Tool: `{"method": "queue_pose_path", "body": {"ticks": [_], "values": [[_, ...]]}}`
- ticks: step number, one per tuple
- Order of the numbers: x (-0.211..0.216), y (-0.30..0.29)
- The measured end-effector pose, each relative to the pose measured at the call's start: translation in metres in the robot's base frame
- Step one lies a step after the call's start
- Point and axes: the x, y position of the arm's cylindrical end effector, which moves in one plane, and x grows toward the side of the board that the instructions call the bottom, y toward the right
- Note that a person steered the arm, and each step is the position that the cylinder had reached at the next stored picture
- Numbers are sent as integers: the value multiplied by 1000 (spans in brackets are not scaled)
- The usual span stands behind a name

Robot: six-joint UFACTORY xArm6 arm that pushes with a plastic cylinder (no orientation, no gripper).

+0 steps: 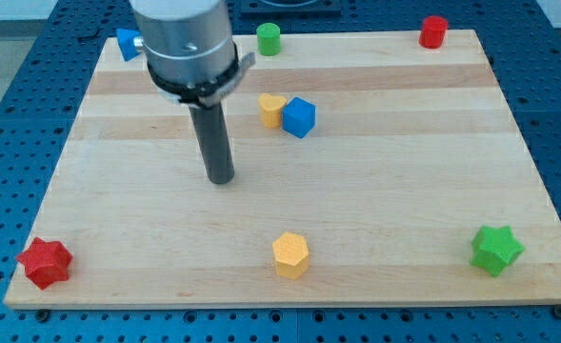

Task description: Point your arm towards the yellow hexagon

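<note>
- My tip (pixel 222 178) stands on the board (pixel 404 200), left of the centre, with bare wood all around it
- The arm has no jaws at all, only the straight rod, so nothing is spread, pressed or pinching
- The yellow hexagon (pixel 290 254) sits near the view's bottom edge, about in the middle, well apart from my tip and lower and to the view's right of it
- The step in hand, as I judge it, is to bring my tip toward the hexagon along a slanted line down and to the right
- That line looks free: no block lies between my tip and the hexagon
- It is good to slow down before the hexagon and stop near it (the task asks to point, not to push), because the hexagon is close to the bottom edge and a hard touch may slide it off
- The yellow heart (pixel 271 110) and the blue cube (pixel 299 117) touch each other above and to the right of my tip; moving downward keeps me away from them
- The red star (pixel 45 262), green star (pixel 496 250), green cylinder (pixel 269 39), red cylinder (pixel 433 31) and a second blue block (pixel 128 43) (half hidden by the arm) sit far off at the borders and play no part
</note>
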Motion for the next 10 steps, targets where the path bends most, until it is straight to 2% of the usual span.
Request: {"method": "queue_pose_path", "body": {"ticks": [2, 10], "values": [[71, 16], [88, 22]]}}
